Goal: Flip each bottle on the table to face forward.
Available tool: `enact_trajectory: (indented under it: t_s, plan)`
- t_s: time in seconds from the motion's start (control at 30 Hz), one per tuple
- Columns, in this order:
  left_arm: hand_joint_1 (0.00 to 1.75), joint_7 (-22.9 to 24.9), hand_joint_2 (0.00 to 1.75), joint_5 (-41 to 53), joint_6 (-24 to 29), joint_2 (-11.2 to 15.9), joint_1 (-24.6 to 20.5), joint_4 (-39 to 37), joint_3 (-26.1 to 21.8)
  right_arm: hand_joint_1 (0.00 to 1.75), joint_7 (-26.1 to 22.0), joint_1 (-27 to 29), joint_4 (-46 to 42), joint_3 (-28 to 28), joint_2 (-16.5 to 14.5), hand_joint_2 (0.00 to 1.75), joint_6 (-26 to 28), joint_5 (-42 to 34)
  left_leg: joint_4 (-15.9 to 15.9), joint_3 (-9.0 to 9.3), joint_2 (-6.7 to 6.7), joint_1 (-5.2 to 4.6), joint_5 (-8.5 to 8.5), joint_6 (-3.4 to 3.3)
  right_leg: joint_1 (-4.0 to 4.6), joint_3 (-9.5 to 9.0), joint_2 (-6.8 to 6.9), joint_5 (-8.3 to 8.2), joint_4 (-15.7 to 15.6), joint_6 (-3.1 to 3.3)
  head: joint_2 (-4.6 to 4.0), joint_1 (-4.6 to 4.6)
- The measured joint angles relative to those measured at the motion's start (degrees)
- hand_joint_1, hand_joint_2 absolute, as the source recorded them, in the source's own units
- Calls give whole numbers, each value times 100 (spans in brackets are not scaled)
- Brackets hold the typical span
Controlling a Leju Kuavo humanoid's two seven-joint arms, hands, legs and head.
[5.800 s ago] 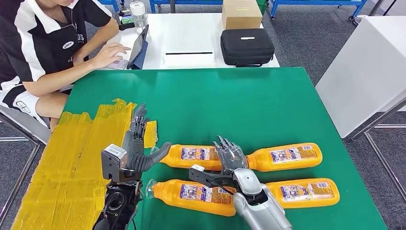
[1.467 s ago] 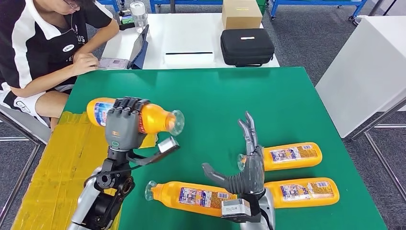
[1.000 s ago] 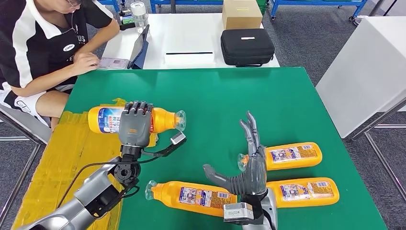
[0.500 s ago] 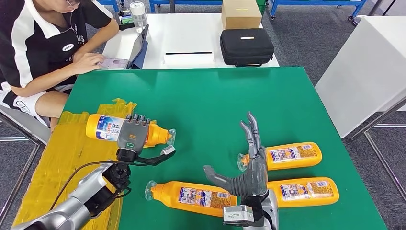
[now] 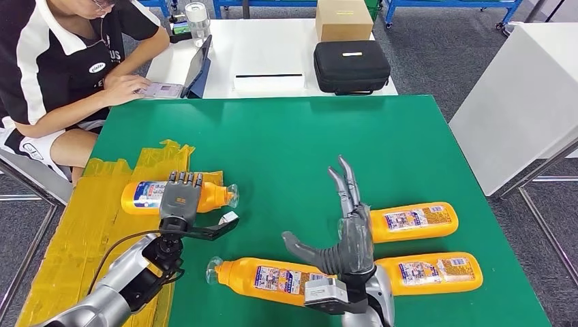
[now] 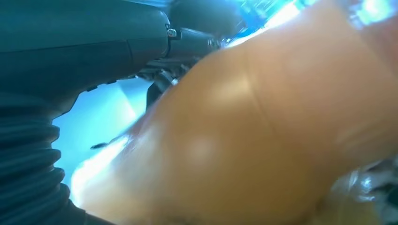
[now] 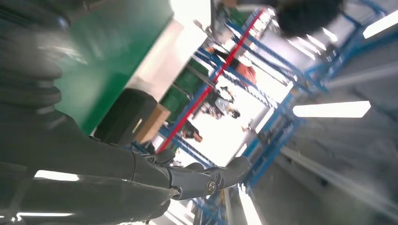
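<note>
Nearest me: bottle (image 5: 272, 279) lying on green desk (image 5: 307, 143), cap toward left, beside my right hand (image 5: 347, 228). Right hand raised, fingers (image 5: 343, 184) spread wide, holding nothing. Two more bottles (image 5: 409, 221) (image 5: 429, 271) lie just right of it. Farther left: left hand (image 5: 180, 201) rests open on fourth bottle (image 5: 153, 196) around middle, over yellow tape patch (image 5: 102, 218) (touching tape or not, I cannot tell). Left wrist view: orange bottle body (image 6: 253, 136) pressed close against fingers (image 6: 187, 40). Far side: person (image 5: 61, 61) seated at white table.
</note>
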State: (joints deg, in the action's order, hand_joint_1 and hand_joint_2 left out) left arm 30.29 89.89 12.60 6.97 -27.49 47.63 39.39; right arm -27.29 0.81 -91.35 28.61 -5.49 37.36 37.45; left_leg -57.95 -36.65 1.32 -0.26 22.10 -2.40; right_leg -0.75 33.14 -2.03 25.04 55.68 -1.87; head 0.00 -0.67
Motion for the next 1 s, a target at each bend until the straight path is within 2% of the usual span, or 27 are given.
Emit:
enact_trajectory:
  t_s: [0.13, 0.23, 0.6, 0.77, 0.93, 1.0]
  plan:
    - [0, 49, 0, -1, 73, -47, 71, 0, -259, 0, 657, -52, 83, 137, 90, 175, -823, 537, 0, 0, 1, 0, 0, 0, 0, -1, 0, 0, 0, 0, 0, 1]
    - [0, 88, 0, 0, 126, -69, 111, 2, -403, 0, 802, -56, 147, 230, 165, 175, -1226, 774, 0, 0, 1, 0, 0, 0, 0, -1, 0, 0, 0, 0, 0, 1]
    - [0, 307, 0, 1, 432, -85, 271, 82, -693, 0, 770, -41, 204, 403, 364, 175, -1438, 1244, 0, 0, 1, -1, 0, 0, 0, -1, 1, 0, 0, 0, 0, 1]
    - [0, 539, 0, 1, 1135, -78, 402, 425, -824, 0, 755, -4, 204, 416, 411, 175, -1691, 1403, 0, 0, 1, 0, 0, 0, 0, -1, 1, 0, 0, 0, 0, 0]
    - [0, 67, 0, 2, 2142, -53, 776, 1325, -1263, 0, 1038, 62, 214, 452, 497, 175, -2297, 1763, 0, -1, -1, -1, 1, 0, -1, 0, -1, 0, 0, 0, 0, 1]
    - [0, 50, 0, 2, 2503, 37, 917, 1786, -1371, 0, 1207, 72, 254, 481, 546, 175, -2568, 1894, 0, -3, 0, 0, 2, 0, 0, 1, 0, 1, -1, 1, 0, 1]
